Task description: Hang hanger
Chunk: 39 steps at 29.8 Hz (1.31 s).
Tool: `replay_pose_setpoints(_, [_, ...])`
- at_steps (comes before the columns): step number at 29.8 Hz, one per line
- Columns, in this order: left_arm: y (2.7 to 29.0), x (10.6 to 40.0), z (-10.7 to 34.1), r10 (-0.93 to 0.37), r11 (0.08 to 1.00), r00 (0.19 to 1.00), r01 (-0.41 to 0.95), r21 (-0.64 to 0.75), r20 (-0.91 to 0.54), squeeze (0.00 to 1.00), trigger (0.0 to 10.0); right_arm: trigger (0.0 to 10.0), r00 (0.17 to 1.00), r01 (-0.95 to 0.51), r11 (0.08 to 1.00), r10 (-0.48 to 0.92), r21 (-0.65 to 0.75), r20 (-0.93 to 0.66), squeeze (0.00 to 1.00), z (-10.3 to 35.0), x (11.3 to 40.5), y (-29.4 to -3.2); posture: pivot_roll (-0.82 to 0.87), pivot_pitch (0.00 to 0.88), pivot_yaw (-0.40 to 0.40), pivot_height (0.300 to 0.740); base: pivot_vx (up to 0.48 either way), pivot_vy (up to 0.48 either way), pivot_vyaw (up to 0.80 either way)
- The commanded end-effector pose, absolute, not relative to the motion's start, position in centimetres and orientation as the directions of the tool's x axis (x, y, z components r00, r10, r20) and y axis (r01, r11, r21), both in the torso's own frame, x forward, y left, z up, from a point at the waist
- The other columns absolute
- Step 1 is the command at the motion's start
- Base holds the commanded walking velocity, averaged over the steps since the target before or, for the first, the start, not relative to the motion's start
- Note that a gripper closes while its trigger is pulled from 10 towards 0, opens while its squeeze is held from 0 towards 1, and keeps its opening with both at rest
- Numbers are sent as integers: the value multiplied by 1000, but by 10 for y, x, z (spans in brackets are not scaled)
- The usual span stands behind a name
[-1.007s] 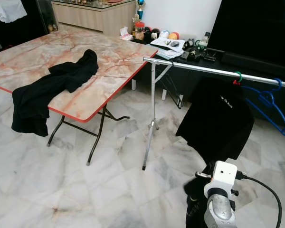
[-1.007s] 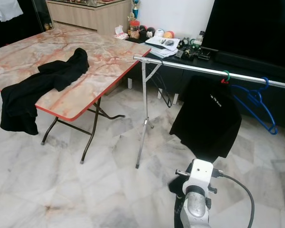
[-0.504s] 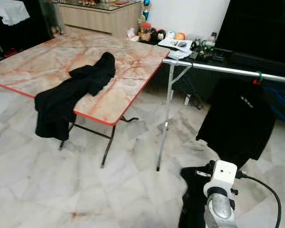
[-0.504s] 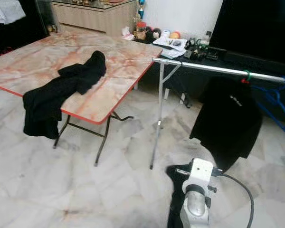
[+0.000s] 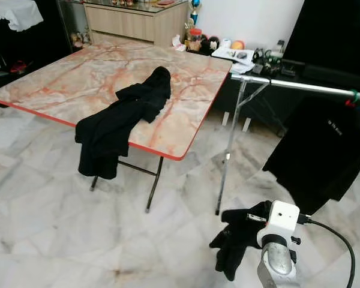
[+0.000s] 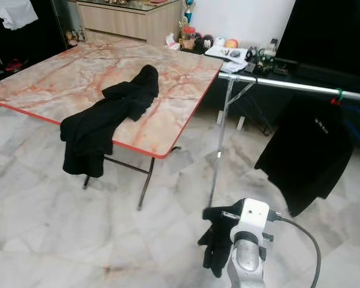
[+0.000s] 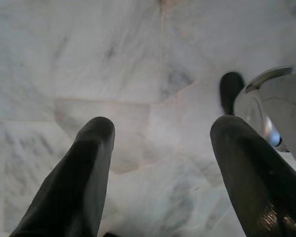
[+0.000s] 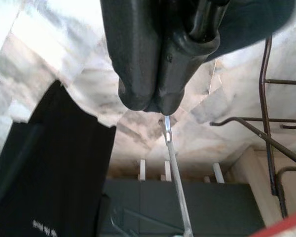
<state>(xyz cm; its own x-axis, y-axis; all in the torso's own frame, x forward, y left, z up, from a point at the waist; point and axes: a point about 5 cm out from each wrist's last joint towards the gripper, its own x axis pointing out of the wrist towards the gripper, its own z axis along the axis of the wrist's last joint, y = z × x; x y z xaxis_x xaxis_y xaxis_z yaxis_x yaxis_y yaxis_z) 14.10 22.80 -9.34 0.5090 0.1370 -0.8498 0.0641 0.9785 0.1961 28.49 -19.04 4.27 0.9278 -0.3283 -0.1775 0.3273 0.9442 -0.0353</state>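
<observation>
Black fingers of the right claw pressed together, pinching dark fabric that dangles at the 6 o'clock edge beside the white wrist camera. Left claw spread wide over bare marble floor, idle. Garment now hangs higher and more bunched than a second ago. At 2 o'clock, silver rail carrying a black shirt on a green-hooked hanger. At 10 o'clock, marble surface with another black garment. View has swung leftward; rail now nearer the frame edge. Judgement: robot turning away from rail; hanging not yet done.
</observation>
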Motion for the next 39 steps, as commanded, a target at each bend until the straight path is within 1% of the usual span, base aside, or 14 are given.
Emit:
replay_pose_setpoints(1, [232,137,-94,148,976,490,68,206,-859,0,10000,10000,929,342,939,-342,-24,-144,0,50,287,-193,62,71,-18,740,0,390,0])
replay_pose_setpoints(30, [232,137,-94,151,976,492,62,208,-857,0,10000,10000,931,341,940,-341,-23,-128,0,53,290,-192,71,78,-21,740,0,384,0])
replay_pose_setpoints(35, [232,138,-94,151,975,496,69,212,-855,0,10000,10000,932,343,939,-343,-23,-116,0,56,291,-192,72,78,-21,740,0,107,0])
replay_pose_setpoints(39, [232,138,-94,151,974,499,73,215,-853,0,10000,10000,948,309,949,-313,-64,-64,0,65,297,-189,72,77,-21,740,0,0,0])
